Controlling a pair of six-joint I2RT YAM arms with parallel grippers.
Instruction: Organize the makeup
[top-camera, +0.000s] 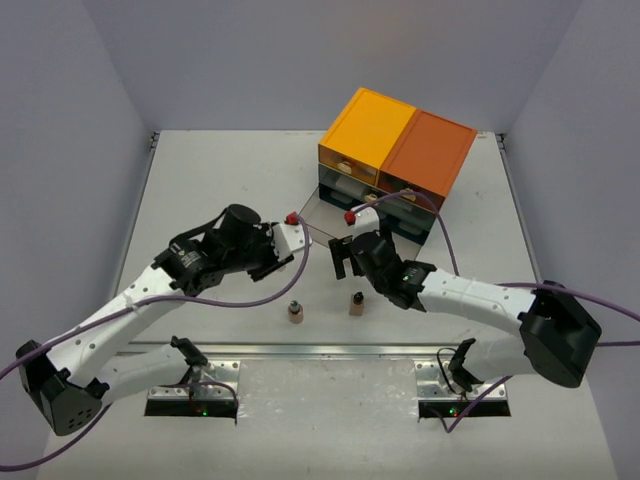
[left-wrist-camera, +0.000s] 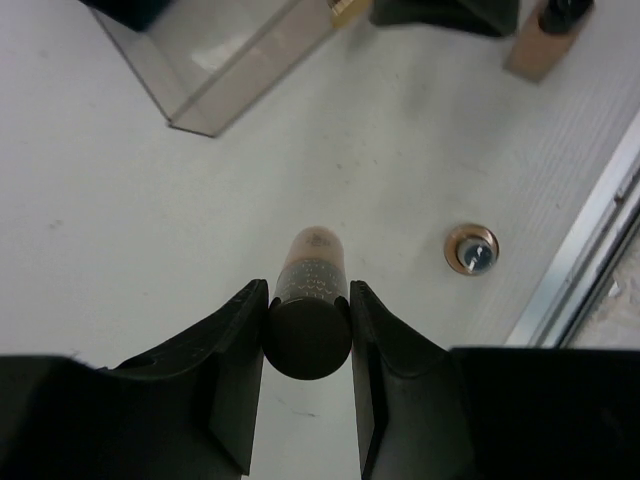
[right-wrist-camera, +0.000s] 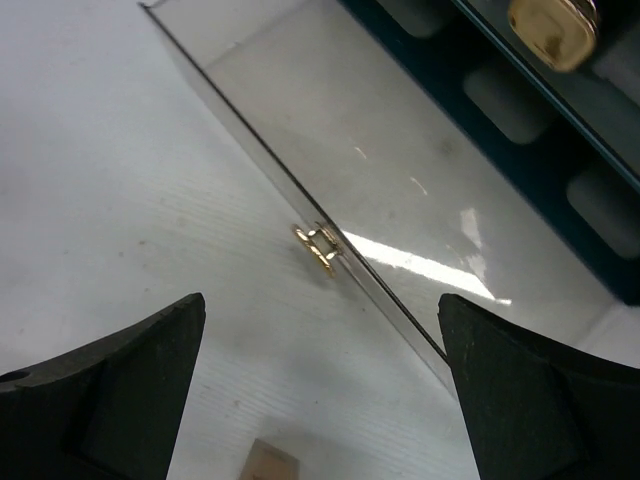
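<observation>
My left gripper (left-wrist-camera: 308, 300) is shut on the dark cap of a tiny brown bottle (left-wrist-camera: 312, 262), whose body points away over the table. In the top view this gripper (top-camera: 280, 264) sits left of centre and hides that bottle. Two more brown bottles stand upright near the front rail, one (top-camera: 295, 312) (left-wrist-camera: 472, 250) on the left and the other (top-camera: 356, 302) (left-wrist-camera: 545, 45) on the right. My right gripper (top-camera: 343, 256) (right-wrist-camera: 320, 310) is open and empty, above the table just before the pulled-out clear drawer (right-wrist-camera: 400, 200). The right-hand bottle's base (right-wrist-camera: 268, 462) shows below it.
The orange-topped drawer chest (top-camera: 395, 145) stands at the back right, its clear bottom drawer (top-camera: 318, 212) pulled out toward the grippers. The drawer front carries a small gold handle (right-wrist-camera: 322, 248). A metal rail (top-camera: 330, 350) runs along the near table edge.
</observation>
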